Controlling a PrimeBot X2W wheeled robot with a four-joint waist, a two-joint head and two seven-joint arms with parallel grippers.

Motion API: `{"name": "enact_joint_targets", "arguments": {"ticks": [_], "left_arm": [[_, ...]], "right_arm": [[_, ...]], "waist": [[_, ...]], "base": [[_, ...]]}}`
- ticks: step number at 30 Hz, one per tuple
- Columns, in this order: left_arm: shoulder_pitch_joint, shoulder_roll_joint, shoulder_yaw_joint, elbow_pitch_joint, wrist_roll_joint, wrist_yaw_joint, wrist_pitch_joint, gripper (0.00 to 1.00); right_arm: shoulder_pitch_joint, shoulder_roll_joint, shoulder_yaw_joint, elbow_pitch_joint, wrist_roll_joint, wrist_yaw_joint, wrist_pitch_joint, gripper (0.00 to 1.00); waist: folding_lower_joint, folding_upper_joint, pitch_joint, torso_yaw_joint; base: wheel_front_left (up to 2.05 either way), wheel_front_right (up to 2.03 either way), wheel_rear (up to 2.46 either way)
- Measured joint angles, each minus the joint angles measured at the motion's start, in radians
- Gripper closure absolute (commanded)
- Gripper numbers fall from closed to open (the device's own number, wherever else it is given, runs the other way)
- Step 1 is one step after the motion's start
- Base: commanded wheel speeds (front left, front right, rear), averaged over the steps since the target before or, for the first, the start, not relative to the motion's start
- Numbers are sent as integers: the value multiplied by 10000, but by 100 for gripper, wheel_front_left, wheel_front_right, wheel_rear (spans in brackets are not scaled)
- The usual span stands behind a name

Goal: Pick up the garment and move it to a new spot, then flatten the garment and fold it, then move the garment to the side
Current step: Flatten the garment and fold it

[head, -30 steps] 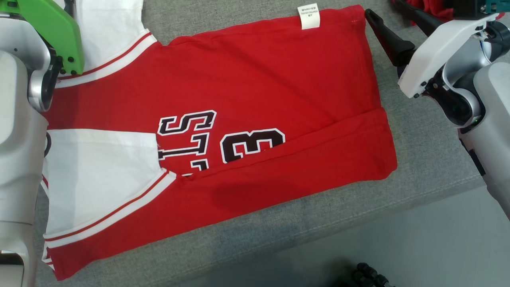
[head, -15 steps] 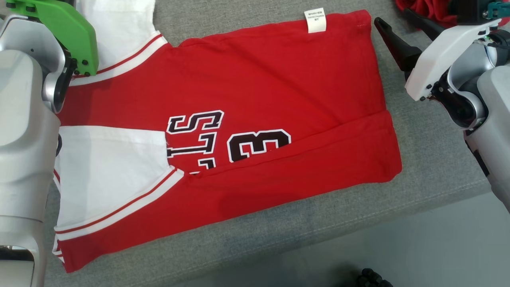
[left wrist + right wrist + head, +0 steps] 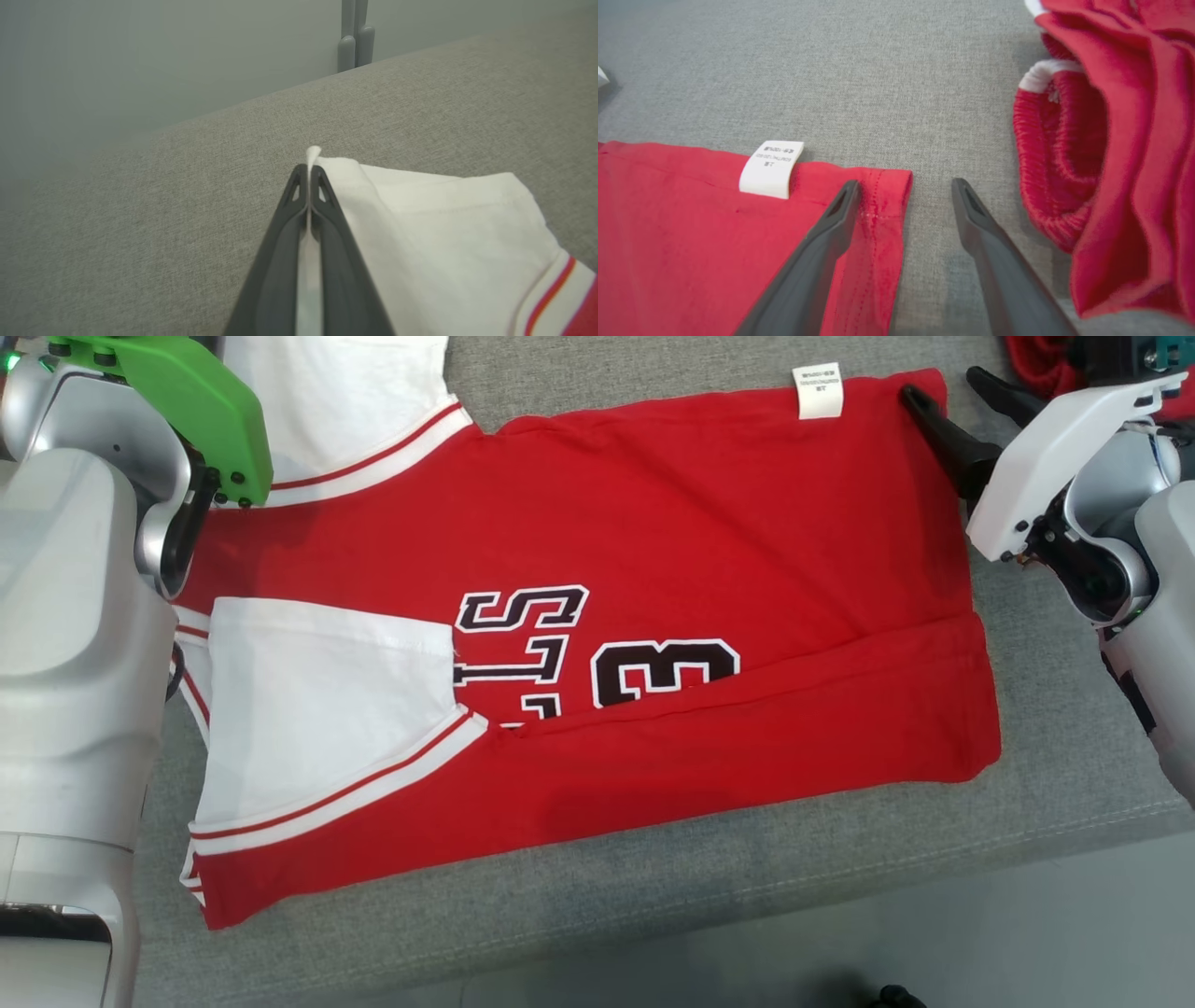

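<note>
At the 11 o'clock corner of the head view the left tool [image 3: 308, 172] is pressed together on the very edge of the white sleeve [image 3: 444, 224], with only a thin sliver of cloth showing past its tips. That bite looks shallow, so a pull from here could let the sleeve slide out. The red jersey [image 3: 653, 541] lies folded lengthwise across the middle of the grey fabric surface [image 3: 653, 896], its lower flap turned up over the printed number. A lift by one corner alone would probably drag it askew and spill that fold open. Just past the white label [image 3: 770, 168], at about 1 o'clock, the right tool [image 3: 906, 184] stands spread and holds nothing, one finger over the red hem corner [image 3: 889, 196] and the other over bare fabric. Closing there without getting under the hem may catch only the top layer, or miss. At 3 o'clock of that tool a heap of other red clothing [image 3: 1111, 163] sits near the outer finger and could snag.
</note>
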Motion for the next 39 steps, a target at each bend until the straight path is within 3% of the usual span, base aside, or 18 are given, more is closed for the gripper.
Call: {"name": "enact_joint_targets", "arguments": {"ticks": [6, 7, 8, 9, 10, 12, 15, 29, 39], "left_arm": [[0, -23, -44, 92, -13, -35, -176, 100], [0, -21, -50, 119, -13, -56, -178, 100], [0, -21, -59, 136, -13, -59, -211, 100], [-1, -23, -67, 150, -13, -86, -253, 100], [-2, -23, -75, 165, -13, -86, -268, 100], [-5, -23, -75, 194, -21, -88, -314, 100], [-11, -19, -73, 261, -90, -98, -405, 100], [125, 79, 456, 40, -878, -209, -1429, 100], [2089, 59, 558, -1018, -1373, -274, -2587, 100]], "right_arm": [[-266, 128, 27, 443, 98, 2, 165, 0], [-312, 163, 25, 508, 105, 2, 165, 9], [-362, 178, 29, 568, 138, 2, 165, 27], [-409, 180, 29, 619, 184, 4, 165, 35], [-447, 178, 36, 671, 188, 4, 165, 50], [-500, 182, 102, 750, 188, 6, 165, 62], [-584, 240, 184, 821, 186, 46, 159, 100], [-620, 506, 359, 955, 196, 94, -961, 100], [493, 389, 671, 742, 270, 96, -2255, 100]], "waist": [[0, 0, 57, 220], [0, 0, 62, 234], [0, 0, 66, 243], [0, 0, 70, 251], [0, 0, 73, 258], [0, 0, 80, 265], [0, 0, 80, 263], [0, 0, -284, 83], [0, 0, -887, 97]], "base": [[0, 0, 0], [0, 0, 0], [0, 0, 0], [0, 0, 0], [0, 0, 0], [0, 0, 0], [0, 0, 0], [0, 0, 0], [0, 0, 0]]}}
